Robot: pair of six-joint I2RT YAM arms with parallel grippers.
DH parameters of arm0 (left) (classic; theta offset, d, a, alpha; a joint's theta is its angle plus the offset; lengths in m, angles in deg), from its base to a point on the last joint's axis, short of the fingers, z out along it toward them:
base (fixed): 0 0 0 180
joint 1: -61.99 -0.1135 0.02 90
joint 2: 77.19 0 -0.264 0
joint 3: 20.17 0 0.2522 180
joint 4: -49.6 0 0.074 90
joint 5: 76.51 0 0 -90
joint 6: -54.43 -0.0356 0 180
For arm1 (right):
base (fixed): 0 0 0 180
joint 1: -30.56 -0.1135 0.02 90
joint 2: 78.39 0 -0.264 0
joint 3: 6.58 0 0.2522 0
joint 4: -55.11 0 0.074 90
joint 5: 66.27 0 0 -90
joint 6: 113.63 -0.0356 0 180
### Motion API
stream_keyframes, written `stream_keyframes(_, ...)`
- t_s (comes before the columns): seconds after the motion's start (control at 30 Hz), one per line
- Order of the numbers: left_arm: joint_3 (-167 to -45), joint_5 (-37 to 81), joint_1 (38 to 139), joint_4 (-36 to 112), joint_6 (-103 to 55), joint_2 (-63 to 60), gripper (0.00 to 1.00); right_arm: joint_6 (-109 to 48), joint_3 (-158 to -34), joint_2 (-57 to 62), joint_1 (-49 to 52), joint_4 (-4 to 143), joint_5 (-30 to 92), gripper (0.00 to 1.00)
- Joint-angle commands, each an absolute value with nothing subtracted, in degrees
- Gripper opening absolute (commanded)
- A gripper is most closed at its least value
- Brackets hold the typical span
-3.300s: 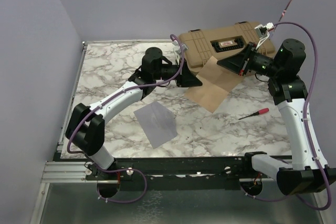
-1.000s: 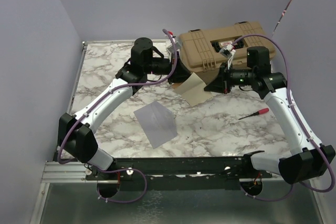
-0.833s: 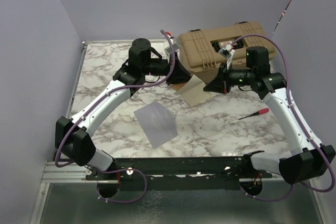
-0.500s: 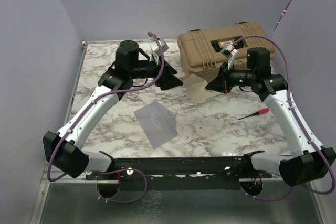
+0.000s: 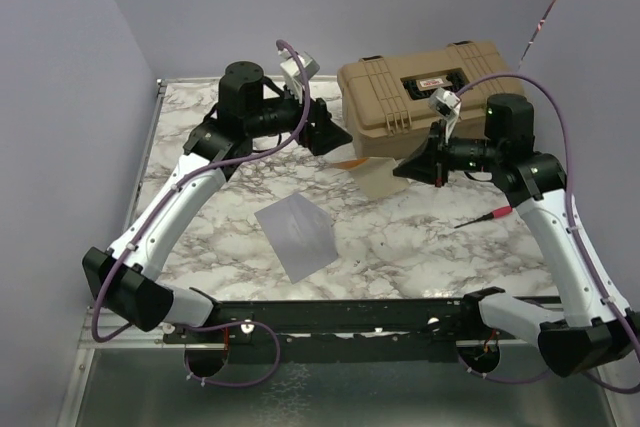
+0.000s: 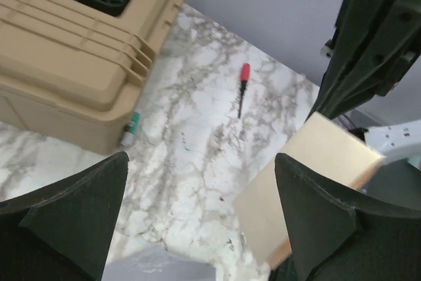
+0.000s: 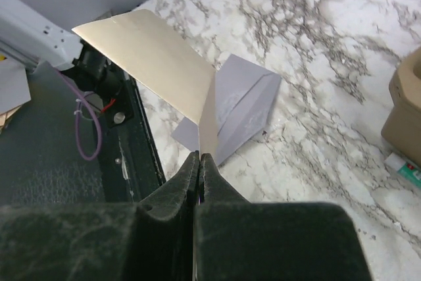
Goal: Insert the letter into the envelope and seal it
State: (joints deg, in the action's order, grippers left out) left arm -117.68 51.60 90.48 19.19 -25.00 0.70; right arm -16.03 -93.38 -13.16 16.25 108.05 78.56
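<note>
Letter (image 7: 158, 64) hung pinched in the jaws of the right gripper (image 7: 199, 156), the left gripper (image 6: 200, 215) standing with jaws apart, so next it needed folding the rest of the way.

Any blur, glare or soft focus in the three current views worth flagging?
Top external: sharp, evenly lit, no strong glare. Left wrist: slightly soft throughout, with toolbox and letter edges smeared. Right wrist: the right claw, close to the lens, is out of focus; the letter's lit face looks pale, the envelope behind is sharp.
</note>
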Motion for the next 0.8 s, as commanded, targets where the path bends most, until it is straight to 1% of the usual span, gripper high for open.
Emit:
stream_keyframes(0.0,-116.9,63.4,90.5,17.7,-22.8,3.7,0.92,-14.2,-95.8,-16.4,15.8,107.7,83.9,0.00)
stream_keyframes(0.1,-115.9,72.6,90.8,17.8,-24.4,3.2,0.92,-15.5,-97.1,-15.0,15.8,107.1,83.5,0.00)
stream_keyframes(0.17,-115.6,75.5,91.4,18.2,-25.1,2.6,0.92,-15.9,-97.9,-14.0,15.8,107.1,84.4,0.00)
stream_keyframes(0.5,-114.0,75.4,94.5,22.3,-22.2,2.8,0.92,-18.2,-100.1,-11.2,15.8,105.1,87.8,0.00)
stream_keyframes(0.63,-113.3,74.1,95.7,23.5,-22.2,3.1,0.92,-20.4,-99.5,-11.4,15.8,102.2,90.9,0.00)
stream_keyframes(0.77,-114.7,74.7,96.7,24.2,-21.6,3.9,0.81,-21.7,-98.6,-12.3,15.8,99.5,94.5,0.00)
